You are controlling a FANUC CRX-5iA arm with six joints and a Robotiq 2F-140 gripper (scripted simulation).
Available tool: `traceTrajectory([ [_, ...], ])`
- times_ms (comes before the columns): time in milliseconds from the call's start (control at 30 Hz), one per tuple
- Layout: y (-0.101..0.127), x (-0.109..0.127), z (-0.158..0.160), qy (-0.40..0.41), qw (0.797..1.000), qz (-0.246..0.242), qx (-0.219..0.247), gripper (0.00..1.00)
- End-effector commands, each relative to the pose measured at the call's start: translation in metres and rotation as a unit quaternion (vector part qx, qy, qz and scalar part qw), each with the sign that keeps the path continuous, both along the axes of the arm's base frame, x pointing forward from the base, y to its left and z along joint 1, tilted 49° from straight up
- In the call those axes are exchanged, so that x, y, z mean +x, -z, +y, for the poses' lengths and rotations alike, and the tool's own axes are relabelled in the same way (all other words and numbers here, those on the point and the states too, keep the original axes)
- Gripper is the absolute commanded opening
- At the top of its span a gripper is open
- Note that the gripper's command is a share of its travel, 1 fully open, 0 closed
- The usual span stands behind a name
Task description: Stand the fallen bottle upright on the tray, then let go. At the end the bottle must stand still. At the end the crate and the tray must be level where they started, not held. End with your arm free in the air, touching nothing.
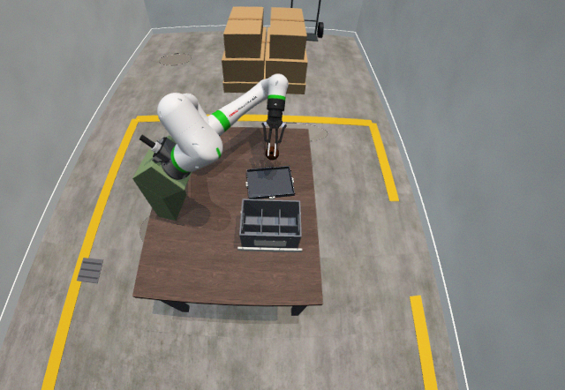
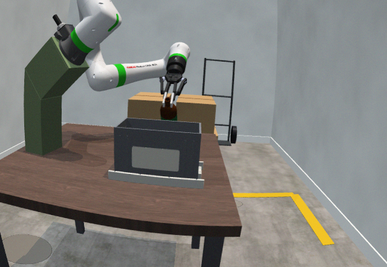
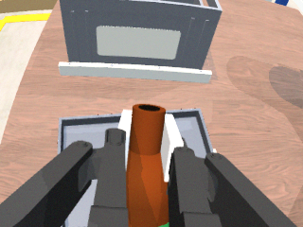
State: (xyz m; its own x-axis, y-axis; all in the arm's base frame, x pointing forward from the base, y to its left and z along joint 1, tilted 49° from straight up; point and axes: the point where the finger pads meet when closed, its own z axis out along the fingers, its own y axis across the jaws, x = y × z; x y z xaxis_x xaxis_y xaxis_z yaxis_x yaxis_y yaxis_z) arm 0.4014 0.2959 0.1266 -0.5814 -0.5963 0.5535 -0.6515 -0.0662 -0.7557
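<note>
The brown bottle (image 1: 272,154) (image 2: 169,112) (image 3: 147,184) is held by its neck, mouth up, looking roughly upright in the exterior view. My gripper (image 1: 272,149) (image 2: 168,104) (image 3: 146,127) is shut on it, a white fingertip on each side of the neck. The bottle's base is hidden in the wrist view and behind the crate in the exterior view. The dark tray (image 1: 269,183) (image 3: 78,137) lies flat on the table. In the top view the bottle shows beyond its far edge, with a gap between them in the picture; its exact height is unclear.
The grey divided crate (image 1: 293,241) (image 2: 121,151) (image 3: 80,38) stands level in front of the tray. A low pale strip (image 1: 270,249) (image 2: 156,178) (image 3: 134,72) runs along the crate's front in the exterior view. Stacked cartons (image 1: 244,41) (image 2: 195,111) stand beyond the table (image 1: 219,276) (image 2: 62,192).
</note>
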Motion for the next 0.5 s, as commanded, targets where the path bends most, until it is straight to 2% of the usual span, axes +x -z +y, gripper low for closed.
traceTrajectory([
  [0,-0.0001,-0.0001,0.0001,0.002,1.0,0.0,-0.002,0.0],
  [467,0.0005,0.0005,0.0009,0.027,0.999,-0.002,-0.023,0.0],
])
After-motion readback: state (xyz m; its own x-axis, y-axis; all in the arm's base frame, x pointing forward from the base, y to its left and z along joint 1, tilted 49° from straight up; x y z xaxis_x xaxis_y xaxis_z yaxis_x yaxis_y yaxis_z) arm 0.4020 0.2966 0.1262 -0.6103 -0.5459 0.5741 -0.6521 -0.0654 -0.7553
